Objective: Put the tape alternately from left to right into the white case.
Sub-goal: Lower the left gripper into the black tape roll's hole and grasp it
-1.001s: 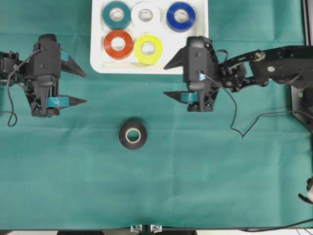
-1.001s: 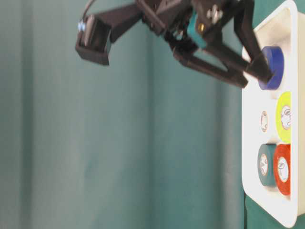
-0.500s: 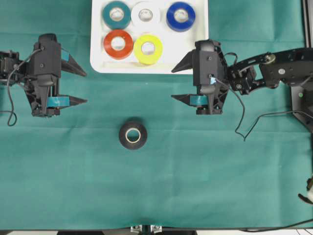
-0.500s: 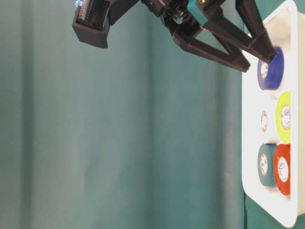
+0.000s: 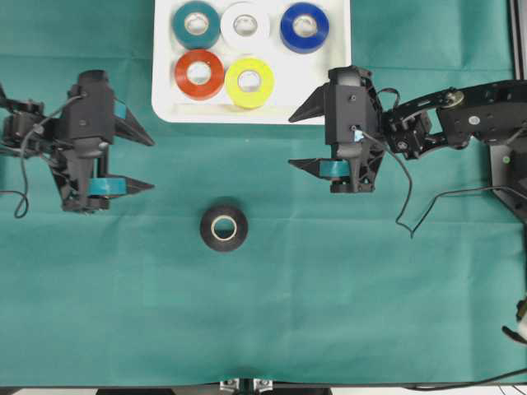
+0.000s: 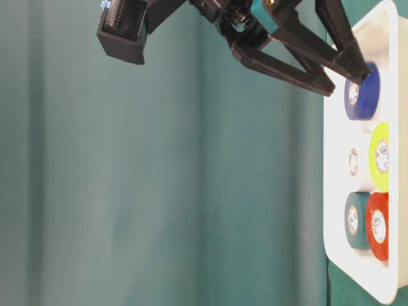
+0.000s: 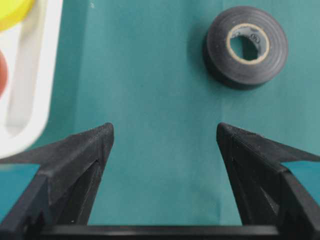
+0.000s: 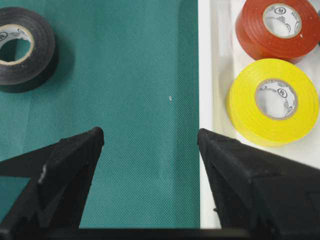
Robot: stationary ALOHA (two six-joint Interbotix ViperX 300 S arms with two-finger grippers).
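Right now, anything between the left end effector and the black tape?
Nothing. Only bare green cloth lies between the left end effector and the black tape, clearest in the left wrist view.

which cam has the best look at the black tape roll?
Left wrist: the black roll is in the frame whole, core visible. Overhead shows it whole but small. Right wrist crops it at the edge. Table-level misses it.

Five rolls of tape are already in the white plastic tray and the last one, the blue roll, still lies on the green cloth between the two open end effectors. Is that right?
Not quite: the ring-shaped roll left on the green cloth is the black roll, not blue. The overhead view shows the blue roll already in the shallow white plastic tray. The rest stands: five rolls in the tray, left end effector and right end effector open.
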